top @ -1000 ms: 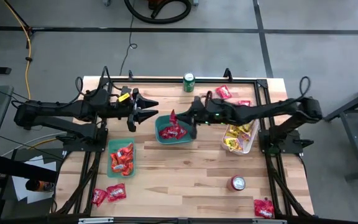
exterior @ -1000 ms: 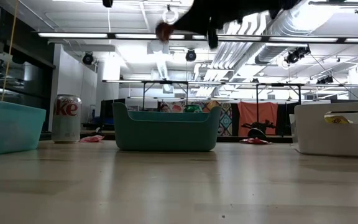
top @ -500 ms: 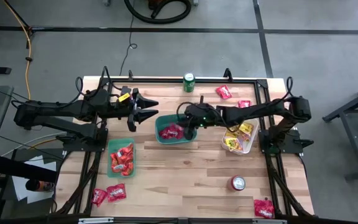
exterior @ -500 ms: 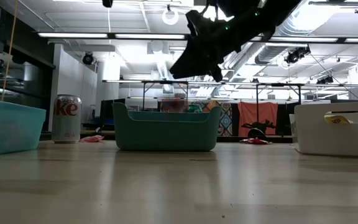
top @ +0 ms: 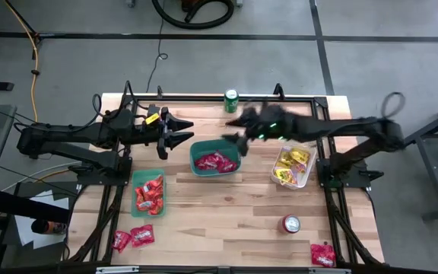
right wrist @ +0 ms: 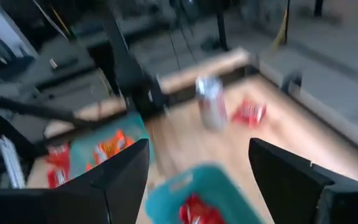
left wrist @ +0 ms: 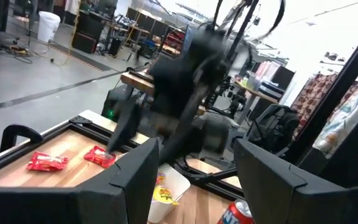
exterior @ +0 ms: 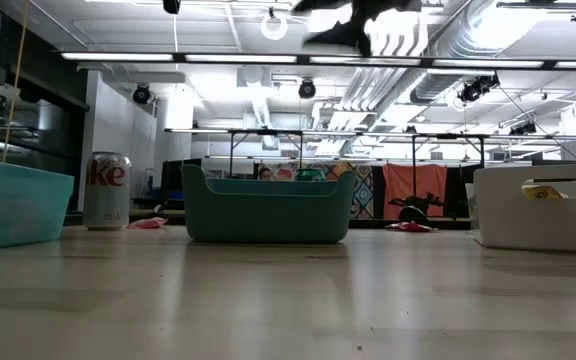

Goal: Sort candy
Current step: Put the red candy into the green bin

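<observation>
Now the right hand [top: 238, 131], open and empty, hovers just behind the teal bin [top: 215, 159], nearer than the idle open left hand [top: 179, 131] to the loose red candy [exterior: 406, 227] farther back on the counter [top: 226, 209].

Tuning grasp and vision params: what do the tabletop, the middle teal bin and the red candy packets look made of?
Tabletop: pale wood planks with visible grain and seams, matte.
Teal bin: probably moulded plastic, with its uniform colour, rounded corners and smooth walls in the low view.
Red candy packets: thin film or foil wrappers, glossy and crinkled, likely slippery.
</observation>
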{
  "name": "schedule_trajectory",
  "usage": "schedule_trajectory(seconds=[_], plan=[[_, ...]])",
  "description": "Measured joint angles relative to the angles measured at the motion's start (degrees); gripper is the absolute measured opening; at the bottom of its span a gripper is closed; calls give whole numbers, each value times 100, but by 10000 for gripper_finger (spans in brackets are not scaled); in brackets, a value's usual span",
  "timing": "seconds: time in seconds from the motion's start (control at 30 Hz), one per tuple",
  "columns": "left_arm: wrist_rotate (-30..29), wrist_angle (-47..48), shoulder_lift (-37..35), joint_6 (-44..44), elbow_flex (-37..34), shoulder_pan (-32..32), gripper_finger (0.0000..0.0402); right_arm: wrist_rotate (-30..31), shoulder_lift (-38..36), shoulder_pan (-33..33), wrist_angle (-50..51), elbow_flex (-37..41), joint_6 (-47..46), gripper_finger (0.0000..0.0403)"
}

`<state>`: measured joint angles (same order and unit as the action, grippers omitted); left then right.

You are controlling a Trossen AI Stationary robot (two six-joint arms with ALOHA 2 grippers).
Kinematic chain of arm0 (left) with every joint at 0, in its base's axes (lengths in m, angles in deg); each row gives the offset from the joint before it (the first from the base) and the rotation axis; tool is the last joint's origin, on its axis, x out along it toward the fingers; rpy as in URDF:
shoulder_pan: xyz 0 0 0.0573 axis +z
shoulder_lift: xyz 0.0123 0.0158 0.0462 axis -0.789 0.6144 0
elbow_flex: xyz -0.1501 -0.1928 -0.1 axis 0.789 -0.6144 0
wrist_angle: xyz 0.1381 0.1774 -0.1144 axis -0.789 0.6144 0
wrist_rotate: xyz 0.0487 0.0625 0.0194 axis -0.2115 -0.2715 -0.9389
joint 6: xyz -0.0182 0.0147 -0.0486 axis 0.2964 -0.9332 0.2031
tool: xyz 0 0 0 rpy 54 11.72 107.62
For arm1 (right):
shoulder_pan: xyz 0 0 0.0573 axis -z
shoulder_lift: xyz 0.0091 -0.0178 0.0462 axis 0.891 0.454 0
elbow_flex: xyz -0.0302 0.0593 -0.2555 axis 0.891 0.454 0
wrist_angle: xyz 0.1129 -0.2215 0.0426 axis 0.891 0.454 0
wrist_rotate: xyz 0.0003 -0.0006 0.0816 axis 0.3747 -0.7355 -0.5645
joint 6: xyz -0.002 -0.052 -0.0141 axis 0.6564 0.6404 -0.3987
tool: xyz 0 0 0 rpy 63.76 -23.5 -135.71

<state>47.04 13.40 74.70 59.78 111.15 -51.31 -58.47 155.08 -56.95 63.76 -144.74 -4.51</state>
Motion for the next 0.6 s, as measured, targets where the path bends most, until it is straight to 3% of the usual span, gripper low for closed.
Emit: schedule_trajectory(seconds=[0.23,0.43,0.6], plan=[[-4,2,4,-109,0,-1,197,-19,-1394,-70,148,44,391,270],[-29,-15,4,-238,0,23,197,-145,-1733,-385,137,239,269,270],[-15,126,58,932,84,24,197,-120,-1696,-416,172,241,325,270]])
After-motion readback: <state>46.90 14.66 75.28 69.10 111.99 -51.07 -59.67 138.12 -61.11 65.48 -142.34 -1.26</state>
